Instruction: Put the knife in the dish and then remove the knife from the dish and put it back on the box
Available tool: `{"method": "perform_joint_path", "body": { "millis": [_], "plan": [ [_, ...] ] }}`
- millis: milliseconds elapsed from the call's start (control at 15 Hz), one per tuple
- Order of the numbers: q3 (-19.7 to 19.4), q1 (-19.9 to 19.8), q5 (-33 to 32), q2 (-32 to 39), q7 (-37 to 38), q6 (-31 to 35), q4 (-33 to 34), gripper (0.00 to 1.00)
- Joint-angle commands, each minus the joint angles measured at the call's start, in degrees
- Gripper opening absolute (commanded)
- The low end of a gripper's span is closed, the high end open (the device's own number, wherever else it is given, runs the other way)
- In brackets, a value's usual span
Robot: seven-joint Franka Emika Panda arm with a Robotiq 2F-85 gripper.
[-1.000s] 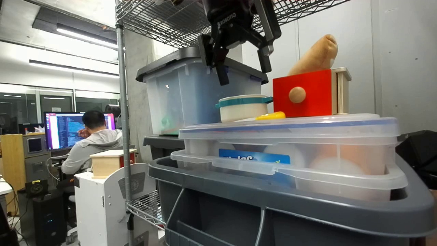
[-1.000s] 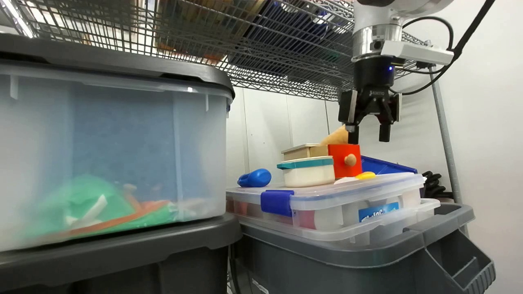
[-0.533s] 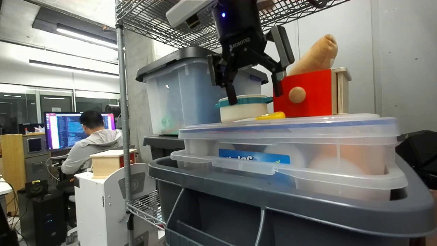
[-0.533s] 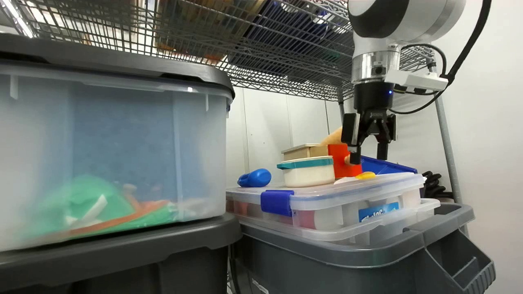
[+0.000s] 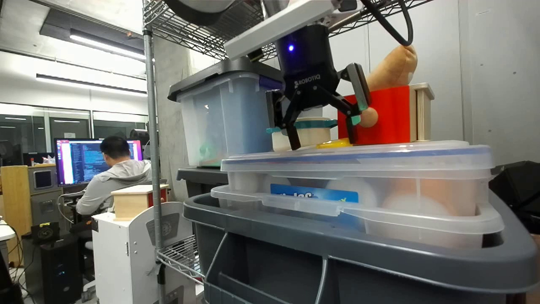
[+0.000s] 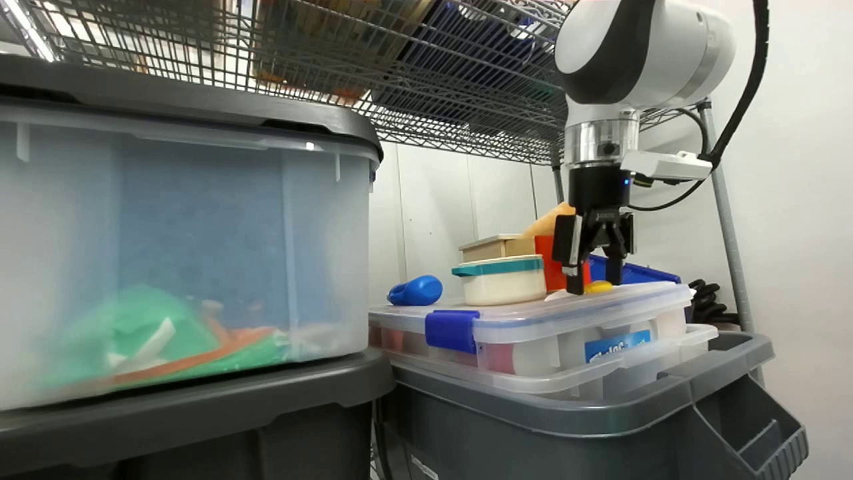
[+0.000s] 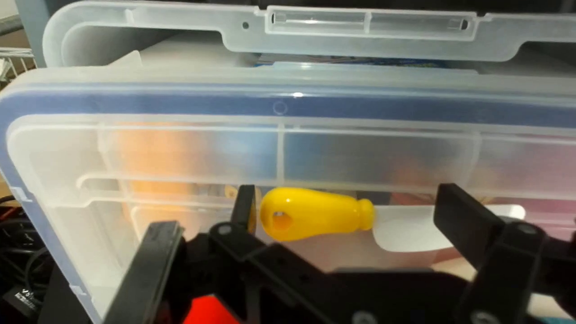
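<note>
"What's biggest?"

"One tall bin (image 6: pixel 200 220), cut off at nine o'clock in an exterior view."

"And the box (image 5: pixel 398 160)?"

"One. A blue latch (image 6: pixel 453 331) on it shows in an exterior view alone; the wrist view cuts the box off at three o'clock."

"The gripper (image 5: pixel 324 140)?"

"Two fingers, spread wide, low over the box lid. I can't tell whether they touch it."

"Next down?"

"One red drawer (image 5: pixel 390 114) and, at its nine o'clock, one dish (image 5: pixel 315 136), standing on the box. A finger partly covers the dish in an exterior view, and its inside is hidden. The wrist view catches only its edge, at four o'clock."

"And the knife (image 7: pixel 317 213)?"

"One, lying on the box lid. In the wrist view its yellow handle sits between the fingers, pointing to nine o'clock, the white blade to three. The hole in the handle shows only there. A finger hides part of the blade."
</note>
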Motion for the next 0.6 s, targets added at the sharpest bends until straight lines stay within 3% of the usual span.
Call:
{"method": "perform_joint_path", "body": {
  "millis": [0, 533],
  "plan": [
    [-0.3, 0.0, 1.3, 2.1, -2.5, 0.7, 2.3, 1.00],
    [-0.1, -0.1, 1.2, 3.9, -2.7, 0.8, 3.3, 1.00]
  ]
}}
